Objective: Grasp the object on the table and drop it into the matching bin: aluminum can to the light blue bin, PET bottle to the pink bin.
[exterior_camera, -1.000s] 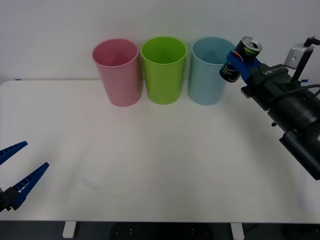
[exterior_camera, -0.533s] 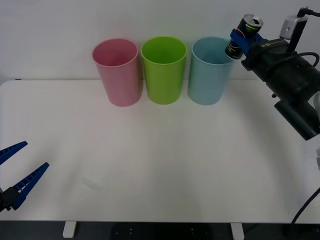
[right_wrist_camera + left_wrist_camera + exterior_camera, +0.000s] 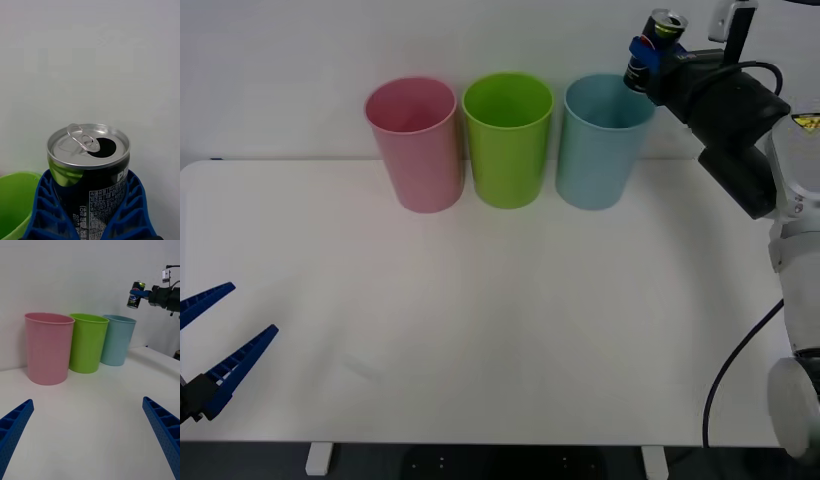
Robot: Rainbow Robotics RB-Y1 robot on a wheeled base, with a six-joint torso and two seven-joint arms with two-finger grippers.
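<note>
Riding high in the air, the aluminum can [image 3: 654, 45] sat clamped between the blue ribbed fingers of the right gripper [image 3: 647, 52], well clear of the table [image 3: 500, 300]. Its long axis stood close to upright with a slight lean, silver top and open pull-tab hole facing up, as the right wrist view showed plainly [image 3: 88, 150]. The relation that mattered was between the can and the light blue bin [image 3: 600, 140]: the can hung above the bin's rim on its right side, over or just past the edge rather than over the middle of the mouth. From the left wrist view it likewise appeared up and to the right-arm side of the bin [image 3: 135, 295]. Judged from that, the carry was nearly done, and the next move probably called for a short shift toward the bin's centre before the fingers let go; released where it hung, the can might strike the rim. The lime green bin [image 3: 507, 135] and the pink bin [image 3: 416, 140] stood in a row farther toward the robot's left. The left gripper [image 3: 218, 345] waited well above the near left edge of the table, fingers spread wide and holding nothing.
</note>
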